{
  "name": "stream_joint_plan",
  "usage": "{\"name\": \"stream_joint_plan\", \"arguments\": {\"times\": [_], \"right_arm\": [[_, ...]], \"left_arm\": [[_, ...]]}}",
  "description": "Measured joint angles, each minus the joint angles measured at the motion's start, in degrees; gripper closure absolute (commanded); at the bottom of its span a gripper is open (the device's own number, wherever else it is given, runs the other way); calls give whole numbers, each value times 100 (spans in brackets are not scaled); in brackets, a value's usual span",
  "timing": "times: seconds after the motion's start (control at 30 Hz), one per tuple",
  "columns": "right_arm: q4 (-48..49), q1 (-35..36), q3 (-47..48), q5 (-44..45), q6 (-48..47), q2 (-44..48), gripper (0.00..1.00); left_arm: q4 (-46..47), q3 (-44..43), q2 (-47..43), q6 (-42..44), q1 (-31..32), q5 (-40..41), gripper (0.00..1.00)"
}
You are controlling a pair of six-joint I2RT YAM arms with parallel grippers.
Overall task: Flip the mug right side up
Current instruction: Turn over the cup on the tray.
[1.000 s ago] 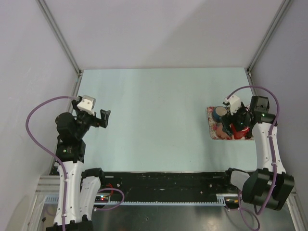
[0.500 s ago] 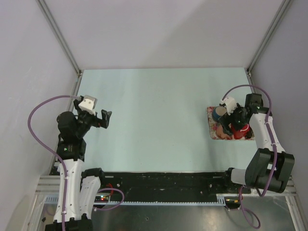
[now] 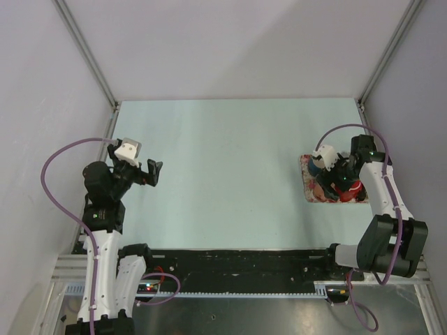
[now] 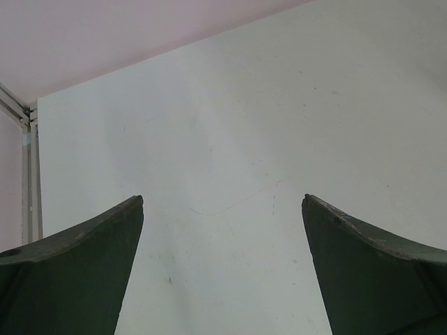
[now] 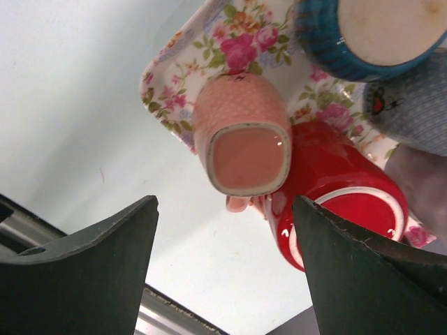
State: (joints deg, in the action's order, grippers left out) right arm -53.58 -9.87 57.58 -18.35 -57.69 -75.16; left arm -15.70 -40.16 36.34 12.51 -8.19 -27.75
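Right arm: bent at the elbow over the right side of the table [image 3: 223, 167], forearm reached leftward, wrist tipped down above a floral tray [image 5: 164, 77].
Right gripper [image 5: 223, 209]: hung over the tray with jaws spread wide; gripped nothing, touched nothing.
Pink mug [image 5: 241, 139]: stood upside down on the tray, flat base uppermost, below the gap between the jaws.
Red mug [image 5: 335, 202]: lay against the pink mug on the tray; which way up, not clear.
Blue cup [image 5: 363, 35]: sat at the tray's far left corner, apart from the jaws.
Left arm: folded up at the left edge of the table, wrist raised.
Left gripper [image 4: 222, 202]: jaws spread fully apart, nothing between them, poised above the tabletop, well apart from the tray.
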Motion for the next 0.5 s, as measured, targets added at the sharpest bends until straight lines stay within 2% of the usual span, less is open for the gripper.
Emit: {"name": "stream_joint_plan", "arguments": {"times": [0.2,0.5], "right_arm": [[-378,-87,0,-118,-125,0,20],[-459,-173,11,-315,-107,-317,23]], "left_arm": [[0,0,2,0,0,-17,2],[0,0,2,0,0,-59,2]]}}
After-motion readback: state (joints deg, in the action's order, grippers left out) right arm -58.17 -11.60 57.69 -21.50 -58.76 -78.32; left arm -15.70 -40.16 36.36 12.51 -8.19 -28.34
